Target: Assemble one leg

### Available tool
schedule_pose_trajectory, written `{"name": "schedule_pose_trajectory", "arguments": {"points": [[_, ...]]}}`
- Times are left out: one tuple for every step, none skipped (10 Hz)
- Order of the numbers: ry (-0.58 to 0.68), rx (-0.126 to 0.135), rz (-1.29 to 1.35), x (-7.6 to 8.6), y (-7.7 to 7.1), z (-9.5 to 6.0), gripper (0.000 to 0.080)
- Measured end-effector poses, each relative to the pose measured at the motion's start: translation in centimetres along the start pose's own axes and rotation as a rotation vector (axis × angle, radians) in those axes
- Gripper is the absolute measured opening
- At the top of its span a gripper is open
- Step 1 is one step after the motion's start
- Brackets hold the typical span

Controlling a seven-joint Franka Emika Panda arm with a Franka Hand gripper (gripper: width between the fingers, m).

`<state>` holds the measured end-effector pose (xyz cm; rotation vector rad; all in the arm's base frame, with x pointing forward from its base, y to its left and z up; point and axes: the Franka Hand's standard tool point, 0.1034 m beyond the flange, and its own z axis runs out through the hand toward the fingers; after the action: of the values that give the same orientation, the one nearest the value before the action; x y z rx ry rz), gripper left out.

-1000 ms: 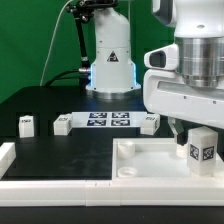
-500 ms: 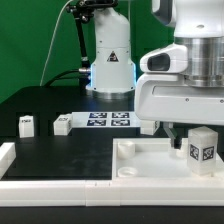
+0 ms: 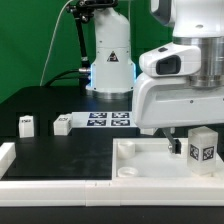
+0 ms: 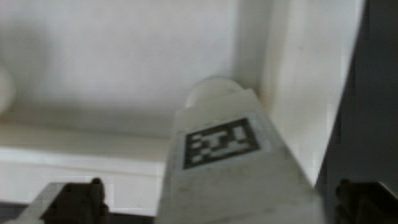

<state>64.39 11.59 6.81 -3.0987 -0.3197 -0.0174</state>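
The small white plastic block leg point(image 3: 203, 150) with its square tag stands upright on the large white tray-like panel point(image 3: 148, 152) at the exterior view's right, with the pincer point(image 4: 214, 198) parted astride it and apparently gripping nothing, so I judge seating nearly done, though how firmly it sits is unclear.

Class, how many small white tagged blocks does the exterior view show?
4: a block at that view's far left, one beside each end of the marker board, a fourth upright on the panel. The arm may hide more.

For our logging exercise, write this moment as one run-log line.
gripper: around leg, grip unclear | leg: upright at panel corner
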Motion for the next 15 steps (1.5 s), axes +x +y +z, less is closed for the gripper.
{"name": "schedule_pose_trajectory", "arguments": {"points": [[0.000, -0.006, -0.091, 0.01, 0.16, -0.01, 0.0649], [-0.001, -0.012, -0.149, 0.01, 0.30, -0.02, 0.0649], [-0.001, -0.012, -0.148, 0.01, 0.31, -0.02, 0.0622], [0.000, -0.012, -0.136, 0.01, 0.31, -0.02, 0.0622], [0.000, -0.012, -0.113, 0.01, 0.31, -0.02, 0.0450], [-0.001, -0.011, -0.115, 0.00, 0.24, -0.01, 0.0289], [-0.001, -0.011, -0.113, -0.01, 0.26, 0.01, 0.0290], [-0.001, -0.007, 0.005, -0.03, 0.19, 0.04, 0.0290], [-0.001, -0.006, 0.135, -0.07, 0.16, 0.09, 0.0290], [-0.001, -0.004, 0.286, -0.10, 0.02, 0.12, 0.0290], [0.004, -0.002, 0.413, -0.15, -0.06, 0.17, 0.0290], [0.015, -0.001, 0.546, -0.22, -0.13, 0.24, 0.0290], [0.018, -0.001, 0.698, -0.30, -0.29, 0.34, 0.0290], [0.016, 0.000, 0.815, -0.35, -0.35, 0.37, 0.0290], [0.015, 0.002, 0.918, -0.37, -0.37, 0.38, 0.0290]]}}
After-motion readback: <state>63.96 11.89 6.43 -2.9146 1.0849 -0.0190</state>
